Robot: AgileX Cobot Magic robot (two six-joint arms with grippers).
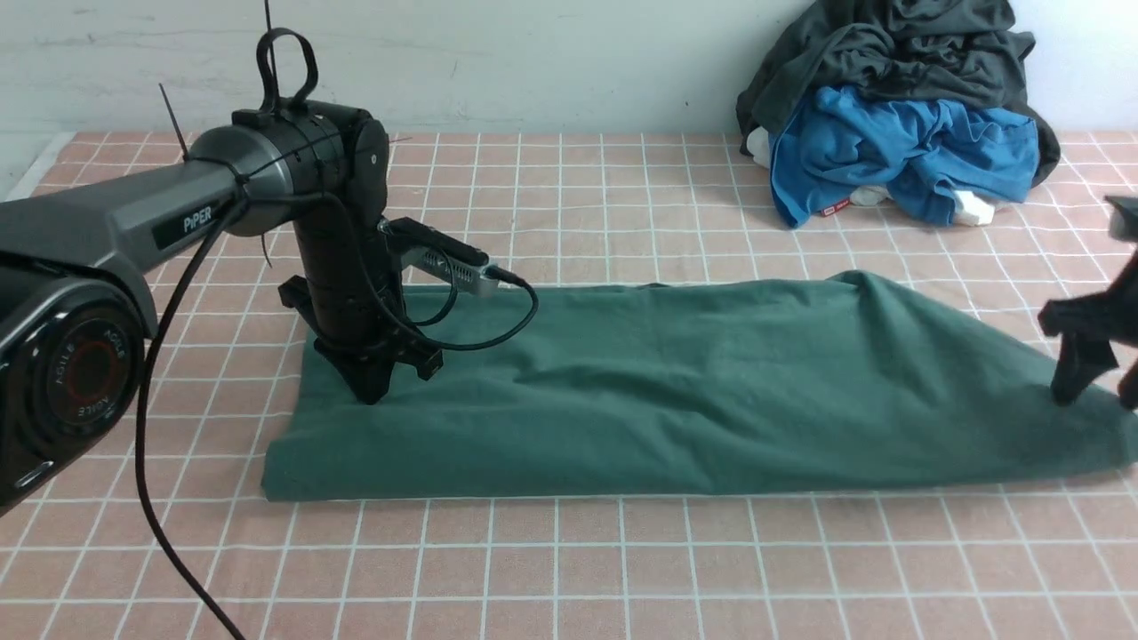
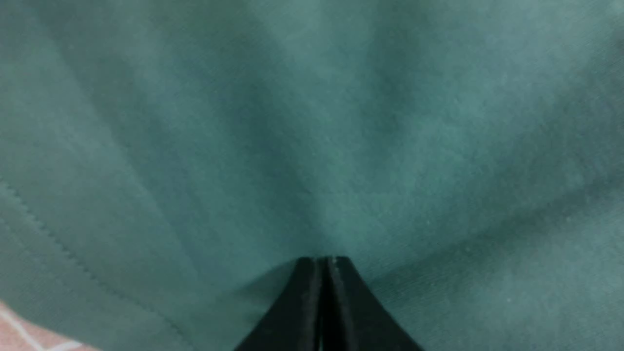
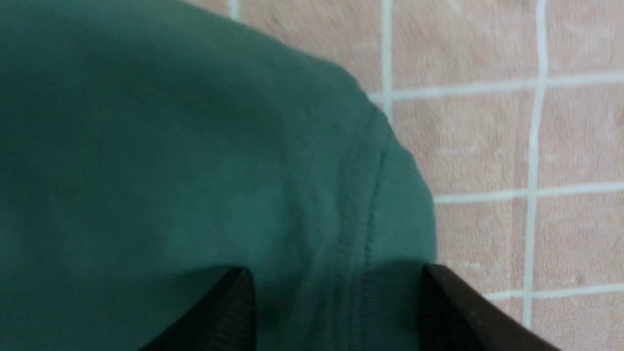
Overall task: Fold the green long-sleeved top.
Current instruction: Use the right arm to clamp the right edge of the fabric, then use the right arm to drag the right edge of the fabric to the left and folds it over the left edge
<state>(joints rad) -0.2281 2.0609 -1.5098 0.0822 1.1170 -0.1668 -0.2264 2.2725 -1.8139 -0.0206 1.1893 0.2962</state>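
Left gripper (image 2: 323, 259) pinching green long-sleeved top (image 1: 693, 400), right gripper (image 3: 336, 274) spread over its hem

Front camera low on robot's side, facing wall (image 1: 533, 62). Wrist cameras close above green long-sleeved top (image 1: 693, 400), shared by all three.

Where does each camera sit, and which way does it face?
Front: between the arms, facing forward over the green top to the clothes pile; left arm, left end effector, right end effector show.
Left wrist: down its shut end effector onto puckered green top.
Right wrist: down its open end effector at the top's seamed edge, checked cloth.
Shared: all three show the top.
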